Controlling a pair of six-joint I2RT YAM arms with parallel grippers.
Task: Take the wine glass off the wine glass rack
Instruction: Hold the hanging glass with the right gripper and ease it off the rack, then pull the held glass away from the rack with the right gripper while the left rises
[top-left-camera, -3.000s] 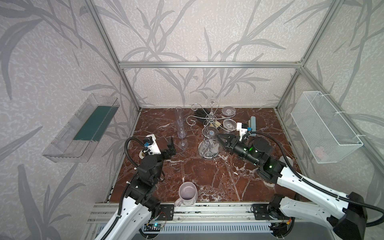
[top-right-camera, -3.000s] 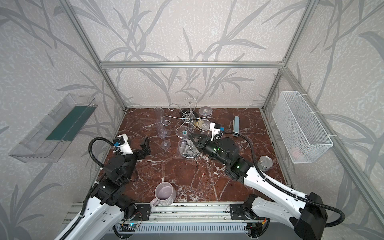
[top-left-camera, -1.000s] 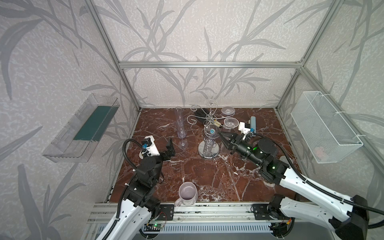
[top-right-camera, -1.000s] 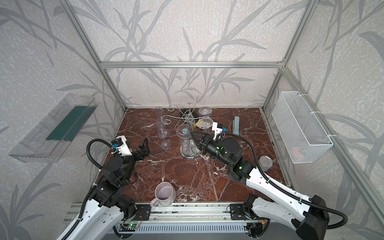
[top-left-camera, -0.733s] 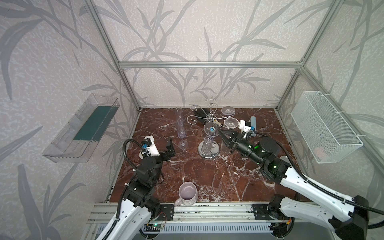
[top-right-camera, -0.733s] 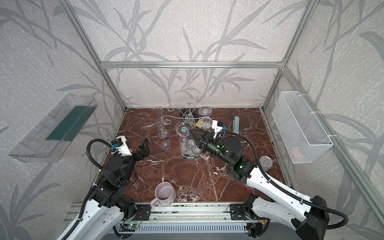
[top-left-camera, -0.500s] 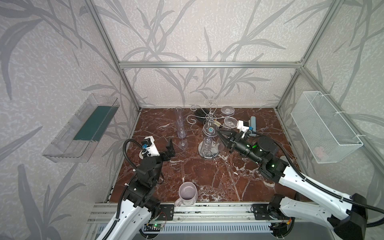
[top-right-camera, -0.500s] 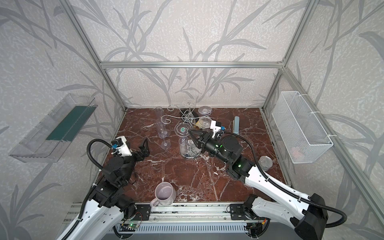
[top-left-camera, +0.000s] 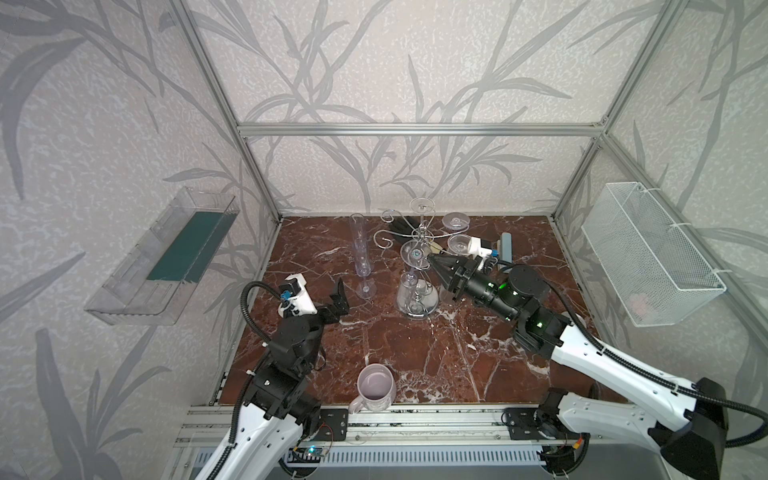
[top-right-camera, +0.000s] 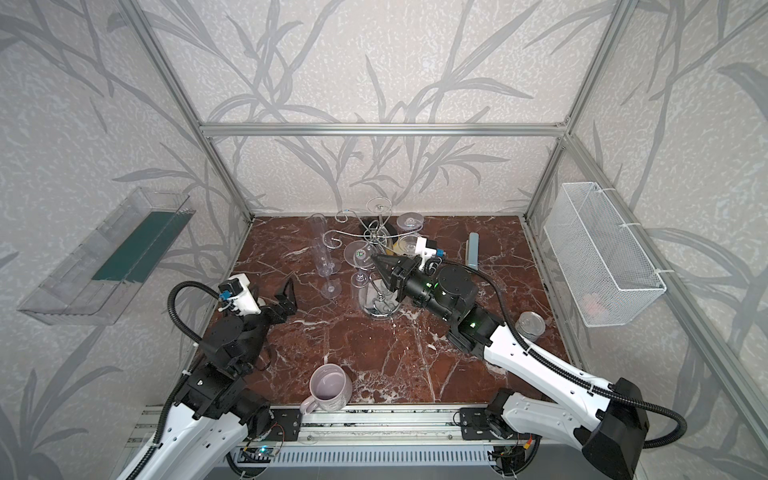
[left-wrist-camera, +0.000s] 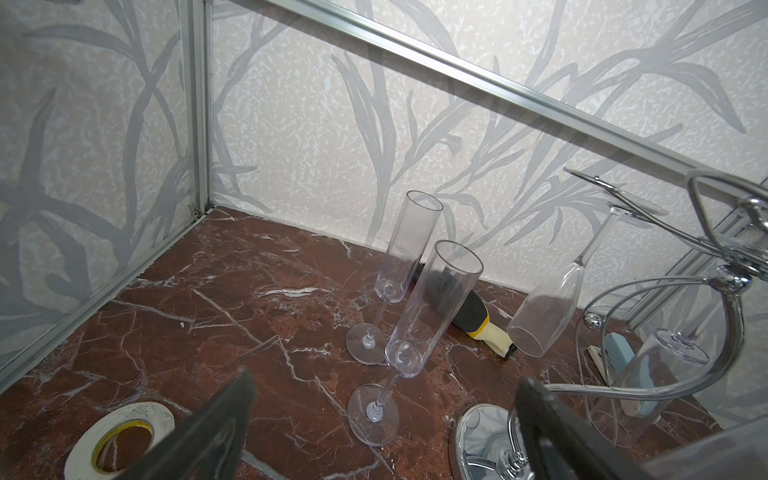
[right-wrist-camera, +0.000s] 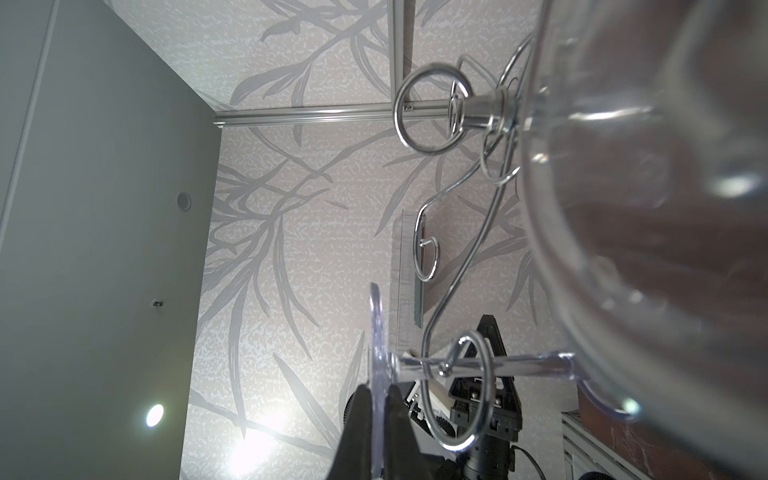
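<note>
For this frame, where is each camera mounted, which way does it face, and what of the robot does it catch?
Top views: high at the front, looking down and back over the marble table; both arms show, left gripper and right gripper.
Left wrist: low over the table, facing the back corner and two champagne flutes; its own open fingers show.
Right wrist: tipped upward toward wall and ceiling; its fingers pinch the foot of the wine glass.
Shared: all show the wine glass rack.

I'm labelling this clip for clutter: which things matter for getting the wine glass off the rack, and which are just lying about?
In the job: wine glass, rack, right gripper shut on the glass's foot.
Lying about: two flutes, mug, tape roll, can, left gripper, open.
</note>
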